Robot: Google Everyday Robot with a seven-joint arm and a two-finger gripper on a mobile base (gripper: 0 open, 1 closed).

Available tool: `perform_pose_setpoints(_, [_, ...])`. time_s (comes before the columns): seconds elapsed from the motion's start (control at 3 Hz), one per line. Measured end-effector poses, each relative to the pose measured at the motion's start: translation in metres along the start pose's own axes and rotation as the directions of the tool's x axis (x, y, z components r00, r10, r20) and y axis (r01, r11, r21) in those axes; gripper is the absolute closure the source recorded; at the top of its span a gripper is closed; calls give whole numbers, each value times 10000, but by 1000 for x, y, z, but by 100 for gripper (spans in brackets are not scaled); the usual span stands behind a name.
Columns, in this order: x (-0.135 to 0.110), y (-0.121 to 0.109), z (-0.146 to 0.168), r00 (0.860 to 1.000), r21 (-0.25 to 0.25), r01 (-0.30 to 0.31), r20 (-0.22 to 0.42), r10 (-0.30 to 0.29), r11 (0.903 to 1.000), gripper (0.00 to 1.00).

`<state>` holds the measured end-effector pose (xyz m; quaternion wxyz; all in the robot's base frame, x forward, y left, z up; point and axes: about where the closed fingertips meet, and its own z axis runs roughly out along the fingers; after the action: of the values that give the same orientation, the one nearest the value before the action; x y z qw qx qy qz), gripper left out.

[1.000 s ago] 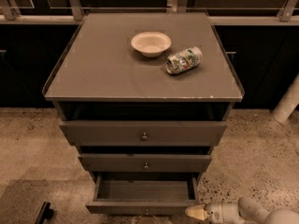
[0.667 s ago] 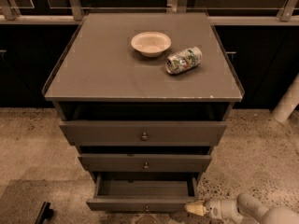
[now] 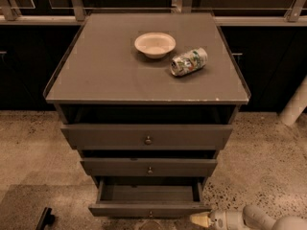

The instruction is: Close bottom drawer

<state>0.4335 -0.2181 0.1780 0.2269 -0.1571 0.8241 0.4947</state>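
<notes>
Little has shifted visibly since a second ago: gripper (image 3: 199,219) sits at the same spot and the drawer is slightly further in.

- Grey-brown wooden bottom drawer (image 3: 124,209) with slim flat front and tiny round metal knob: pulled out, inside exposed, front well forward of the two above it.
- Gripper: cream-tipped, on a white arm (image 3: 259,219) coming in from the lower right edge. Tip is low, just beside the drawer front's right corner. Can't tell if it touches. Claw state: can't tell either.
- Mid-width grey drawer (image 3: 182,167) and the widest grey top drawer (image 3: 192,137): each sits a little forward of the frame.
- Flat grey cabinet top (image 3: 105,75): round white bowl (image 3: 154,44) upright near the back centre, and a crushed green-and-white can (image 3: 188,62) on its side just right of it, apart.
- Speckled beige floor (image 3: 259,166) around the cabinet; small black object (image 3: 45,218) at the lower left edge.
</notes>
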Motion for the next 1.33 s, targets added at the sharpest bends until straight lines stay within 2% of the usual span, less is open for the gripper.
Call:
perform_pose_setpoints(0.33, [16, -15, 2, 9996, 410, -275, -63, 278, 9988, 100])
perform_pose_setpoints(0.67, [19, -28, 5, 9996, 730, -155, -242, 173, 9972, 100])
perform_pose_setpoints(1.0, [6, -41, 7, 9992, 1028, 229, -344, -195, 9944, 100])
perform_pose_setpoints(1.33, [-18, -48, 8, 9960, 1276, 844, -402, -798, 9882, 100])
